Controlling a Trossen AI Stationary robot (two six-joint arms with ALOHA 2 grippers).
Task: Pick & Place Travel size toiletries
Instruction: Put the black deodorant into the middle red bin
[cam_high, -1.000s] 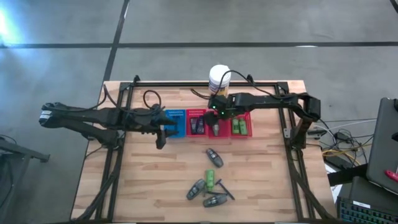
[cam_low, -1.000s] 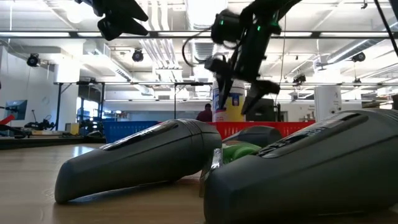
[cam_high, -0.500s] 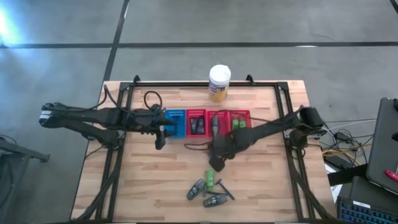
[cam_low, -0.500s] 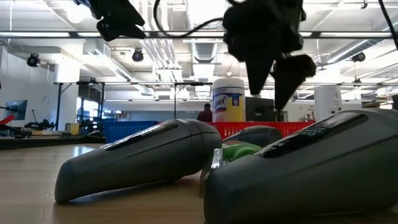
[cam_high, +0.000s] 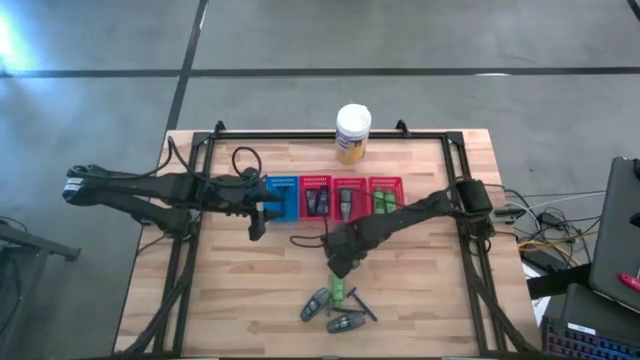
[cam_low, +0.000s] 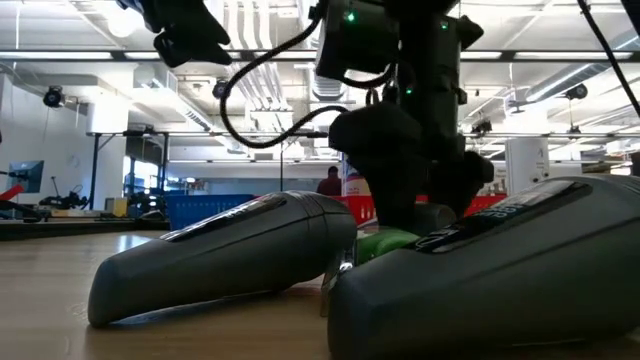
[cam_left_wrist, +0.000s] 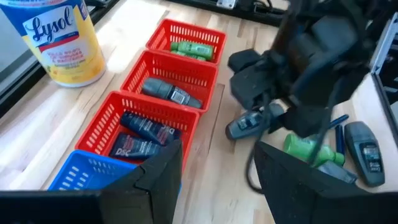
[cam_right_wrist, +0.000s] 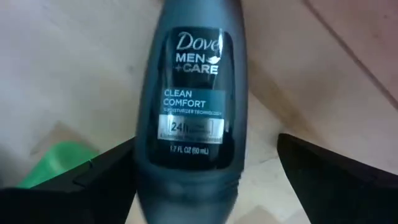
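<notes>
Your left gripper (cam_high: 258, 222) hangs beside the blue basket (cam_high: 281, 197) at the left end of the basket row, fingers (cam_left_wrist: 163, 171) spread and holding nothing. Next to the blue one sit three red baskets: the first (cam_high: 316, 195) holds dark blue tubes (cam_left_wrist: 142, 137), the middle one (cam_high: 348, 194) a dark grey oval tube (cam_left_wrist: 165, 91), the last (cam_high: 386, 195) green mini bottles (cam_left_wrist: 192, 48). Behind them stands the yellow canister (cam_high: 352, 133).

Your right gripper (cam_high: 339, 263) is down at mid-table, jaws open on either side of a grey Dove deodorant (cam_right_wrist: 188, 99) lying on the wood — not closed on it. Just past it a green bottle (cam_high: 340, 292), two more grey tubes (cam_high: 316, 304) and a thin black stick (cam_high: 361, 304) lie clustered near the front edge.
</notes>
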